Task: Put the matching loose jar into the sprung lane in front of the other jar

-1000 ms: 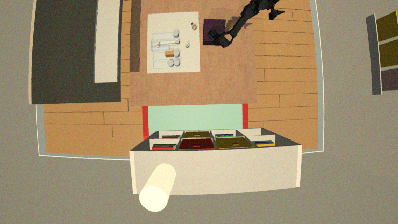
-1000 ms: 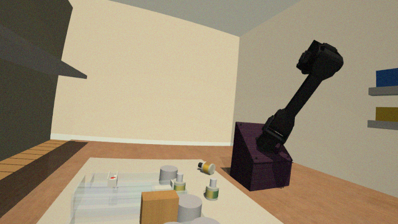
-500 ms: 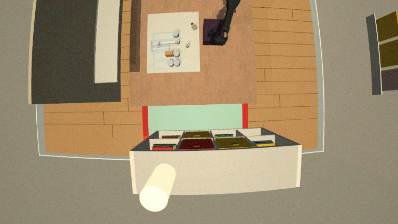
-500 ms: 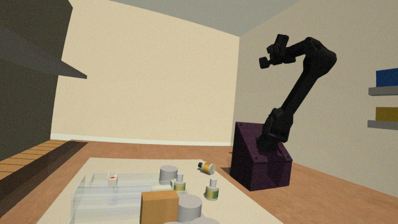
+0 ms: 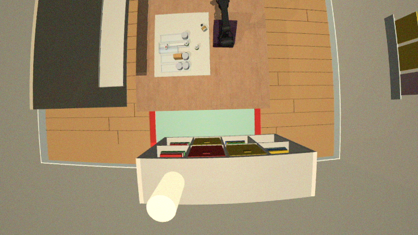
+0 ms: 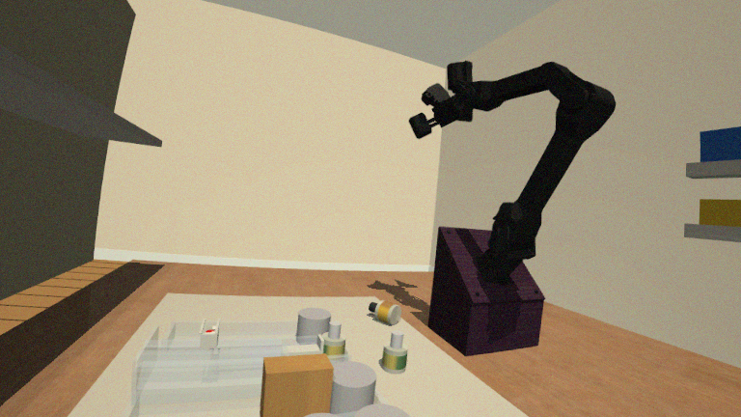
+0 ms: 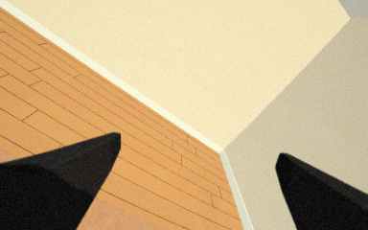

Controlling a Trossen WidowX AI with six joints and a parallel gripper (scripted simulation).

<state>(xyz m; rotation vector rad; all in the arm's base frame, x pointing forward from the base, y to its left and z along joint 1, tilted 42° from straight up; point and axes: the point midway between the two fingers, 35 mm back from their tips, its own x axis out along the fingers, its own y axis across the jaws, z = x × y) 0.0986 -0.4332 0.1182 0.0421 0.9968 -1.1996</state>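
Observation:
My gripper (image 6: 427, 110) (image 7: 198, 150) is open and empty, high above the table and away from the jars. A jar with a white cap and a green-yellow label (image 5: 186, 43) (image 6: 334, 346) stands at the robot-side end of the clear sprung lane (image 5: 168, 51). A loose jar with the same look (image 5: 196, 47) (image 6: 394, 359) stands upright on the mat outside that end. Another loose jar (image 5: 203, 28) (image 6: 386, 312), with a black cap and an orange label, lies on its side. The pusher plate and the low front stop are too small to tell apart.
Grey cylinders (image 5: 184, 35) (image 6: 314, 322) (image 5: 185, 55) (image 6: 354, 388) stand in the neighbouring lanes, with an orange box (image 5: 177, 56) (image 6: 296, 388) beside one. A small white piece with a red mark (image 5: 166, 47) (image 6: 208, 336) is at the sprung lane's far part. All are on the cream mat (image 5: 197, 66).

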